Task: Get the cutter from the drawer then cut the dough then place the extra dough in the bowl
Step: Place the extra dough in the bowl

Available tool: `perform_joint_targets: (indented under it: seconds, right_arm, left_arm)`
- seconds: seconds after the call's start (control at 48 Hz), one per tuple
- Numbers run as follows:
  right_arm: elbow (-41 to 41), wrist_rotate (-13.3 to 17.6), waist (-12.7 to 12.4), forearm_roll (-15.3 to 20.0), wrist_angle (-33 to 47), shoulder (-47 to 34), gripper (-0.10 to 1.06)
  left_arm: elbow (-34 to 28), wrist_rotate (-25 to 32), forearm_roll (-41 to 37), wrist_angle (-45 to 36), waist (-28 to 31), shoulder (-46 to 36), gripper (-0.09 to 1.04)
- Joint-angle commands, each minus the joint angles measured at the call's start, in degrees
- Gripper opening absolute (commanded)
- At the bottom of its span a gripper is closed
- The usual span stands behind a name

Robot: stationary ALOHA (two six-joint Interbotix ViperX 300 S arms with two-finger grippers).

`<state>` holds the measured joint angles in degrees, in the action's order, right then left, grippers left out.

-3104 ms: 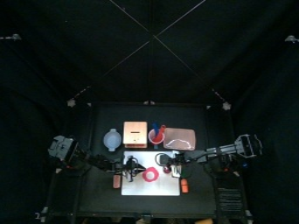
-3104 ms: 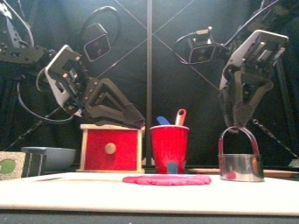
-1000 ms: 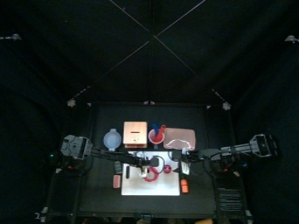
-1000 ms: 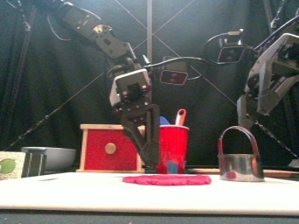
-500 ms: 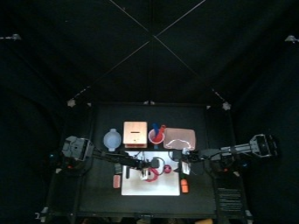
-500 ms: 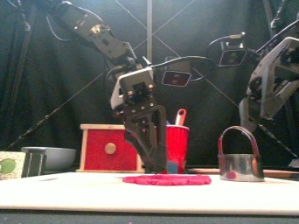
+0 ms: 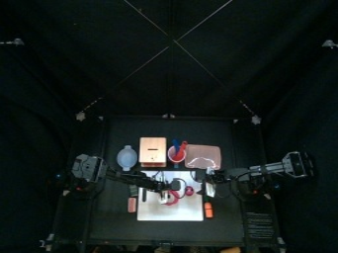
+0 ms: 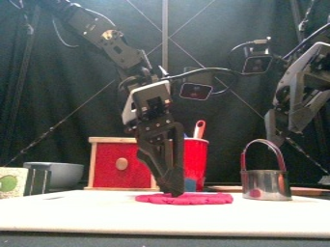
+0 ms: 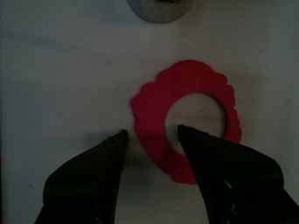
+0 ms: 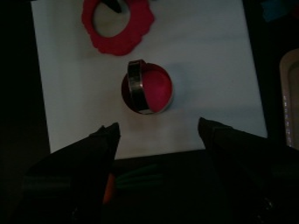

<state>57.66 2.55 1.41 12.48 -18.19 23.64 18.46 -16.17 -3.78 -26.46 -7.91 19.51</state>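
Observation:
A red dough ring lies flat on the white cutting board. My left gripper reaches down onto it, open. In the left wrist view its fingers straddle the left rim of the dough ring. The round metal cutter stands on the board to the right of the ring, wire handle up. The right wrist view shows the cutter with a red dough disc inside it. My right gripper hangs open above the cutter, apart from it.
Behind the board stand the wooden box with its red drawer front, the red cup holding toy knives, and the blue-grey bowl at the left. The pink tray lies at the back right.
My left arm swung in from the left to the board's middle and has lowered its open jaws onto the dough ring. The right gripper moved away from the cutter.

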Motion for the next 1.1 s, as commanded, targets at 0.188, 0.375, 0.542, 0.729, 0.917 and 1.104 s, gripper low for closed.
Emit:
perform_joint_targets:
  seconds: [0.188,0.375,0.542,0.729,0.917,1.104]
  right_arm:
    - [-0.5,0.0,-0.4,0.1,0.4,0.7,1.0]
    - [-0.4,0.0,-0.4,0.1,0.4,0.7,1.0]
    - [-0.4,0.0,-0.4,0.2,0.4,0.7,1.0]
    - [-0.3,0.0,-0.4,0.1,0.4,0.7,1.0]
    - [-0.3,0.0,-0.5,0.2,0.4,0.7,1.0]
    - [-0.3,0.0,-0.5,0.2,0.4,0.6,1.0]
  left_arm:
    - [-1.0,-0.1,-0.5,0.0,0.0,-0.5,0.86]
    - [-1.2,-0.1,-1.1,0.0,-0.4,-0.6,0.86]
    - [-1.3,0.0,-1.4,0.0,-0.4,-0.5,0.86]
    - [-1.5,0.0,-1.8,-1.0,-0.5,-0.7,0.86]
    - [-1.8,0.1,-2.1,-1.6,-0.4,-1.0,0.76]
    - [-1.8,0.1,-2.2,-1.8,-0.5,-0.5,0.67]
